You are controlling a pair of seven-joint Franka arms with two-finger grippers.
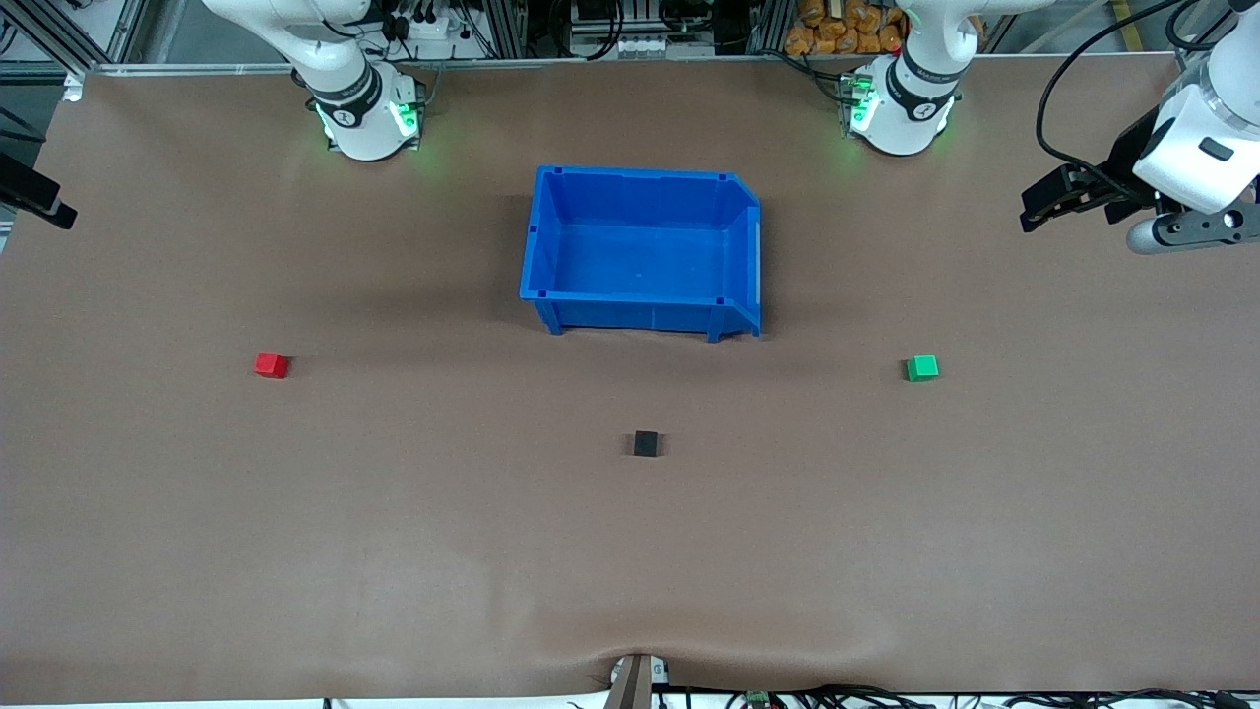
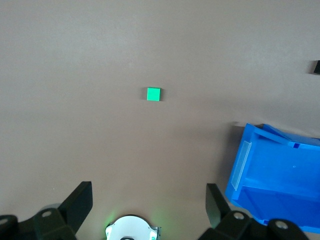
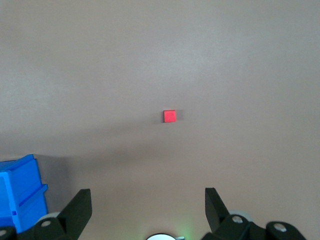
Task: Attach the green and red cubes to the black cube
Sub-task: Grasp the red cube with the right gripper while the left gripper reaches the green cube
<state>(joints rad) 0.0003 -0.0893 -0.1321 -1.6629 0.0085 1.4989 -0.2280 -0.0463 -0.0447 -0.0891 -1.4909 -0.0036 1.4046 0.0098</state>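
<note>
So the red cube [image 1: 271,365] sits alone on the brown bench [image 1: 394,551] toward the right arm's end, nothing touching it. The right tool [image 3: 148,207] hangs up in the air over that end of the bench with its fingers [image 3: 77,210] spread wide and nothing between them; its wrist view looks straight down on the red cube [image 3: 169,116] and catches a corner of the blue bin [image 3: 20,192]. In the front view only a dark bit of that arm shows at the edge, so I can't place the tool there.

Middle of the bench: the blue bin [image 1: 640,192] with nothing in it, sitting between the two arm bases and a bit nearer the camera than them. The black cube [image 1: 646,443] is nearer the front camera than the bin, well apart from it and roughly midway between the two coloured cubes, though nearer the camera than both.

Toward the left arm's end there's the green cube [image 1: 921,368], also by itself, well apart from the black one. The left tool [image 1: 1068,197] is up in the air over that end of the bench, fingers [image 2: 80,202] spread wide too, holding nothing. Its wrist view shows the green cube [image 2: 153,94] below, the bin's corner [image 2: 272,165], and a sliver of the black cube [image 2: 316,67] at the edge.
</note>
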